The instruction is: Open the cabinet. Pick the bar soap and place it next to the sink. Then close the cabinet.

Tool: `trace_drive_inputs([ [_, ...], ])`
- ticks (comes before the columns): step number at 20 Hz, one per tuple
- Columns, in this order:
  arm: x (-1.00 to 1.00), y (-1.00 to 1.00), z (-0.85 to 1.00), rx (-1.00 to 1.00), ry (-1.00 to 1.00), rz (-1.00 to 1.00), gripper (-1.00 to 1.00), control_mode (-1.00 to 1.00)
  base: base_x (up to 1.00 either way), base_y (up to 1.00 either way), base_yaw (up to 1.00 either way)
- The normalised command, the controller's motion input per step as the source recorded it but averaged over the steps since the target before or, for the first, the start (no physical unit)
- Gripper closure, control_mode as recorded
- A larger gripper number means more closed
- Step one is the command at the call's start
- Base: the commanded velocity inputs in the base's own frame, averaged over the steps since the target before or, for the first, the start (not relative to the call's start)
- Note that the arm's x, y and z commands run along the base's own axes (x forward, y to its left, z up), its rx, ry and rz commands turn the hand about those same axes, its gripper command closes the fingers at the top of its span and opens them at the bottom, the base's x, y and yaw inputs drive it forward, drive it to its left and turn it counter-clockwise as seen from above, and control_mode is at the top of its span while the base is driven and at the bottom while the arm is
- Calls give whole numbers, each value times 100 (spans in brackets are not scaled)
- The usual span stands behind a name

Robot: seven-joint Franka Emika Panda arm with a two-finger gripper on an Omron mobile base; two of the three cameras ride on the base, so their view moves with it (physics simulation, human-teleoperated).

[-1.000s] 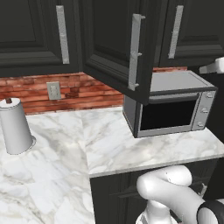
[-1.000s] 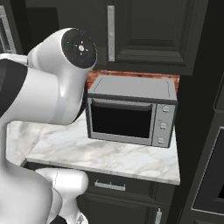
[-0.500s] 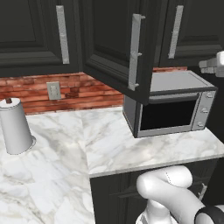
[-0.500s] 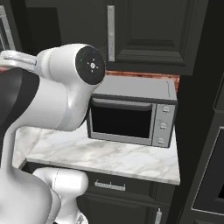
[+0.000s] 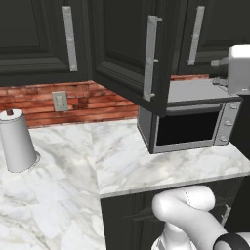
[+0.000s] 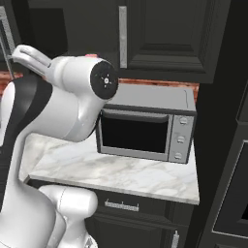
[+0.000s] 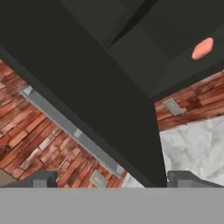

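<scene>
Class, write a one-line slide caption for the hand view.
Open gripper faces the opened cabinet door, the bar soap inside.

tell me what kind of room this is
A rendered kitchen, most likely: a silver countertop microwave stands on a white marble counter, under black raised-panel wall cabinets, against a red brick backsplash.

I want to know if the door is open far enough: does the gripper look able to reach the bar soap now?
Probably yes. In the hand view the cabinet door is swung open, the bar soap lies exposed inside, and the open gripper faces the door, with the soap off to the upper right.
</scene>
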Motion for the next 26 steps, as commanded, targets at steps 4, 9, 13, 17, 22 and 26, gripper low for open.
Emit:
trace_drive_inputs([
  [4,29,42,-18,0,41,0,-100,-100,0,0,0],
  [9,30,9,-4,6,27,5,-100,-100,0,0,0],
  [13,19,-17,0,27,4,0,-100,-100,0,0,0],
  [17,14,0,-1,21,6,1,-100,-100,0,0,0],
  [22,28,1,-5,18,2,3,-100,-100,0,0,0],
  [26,35,4,0,18,0,0,-100,-100,0,0,0],
])
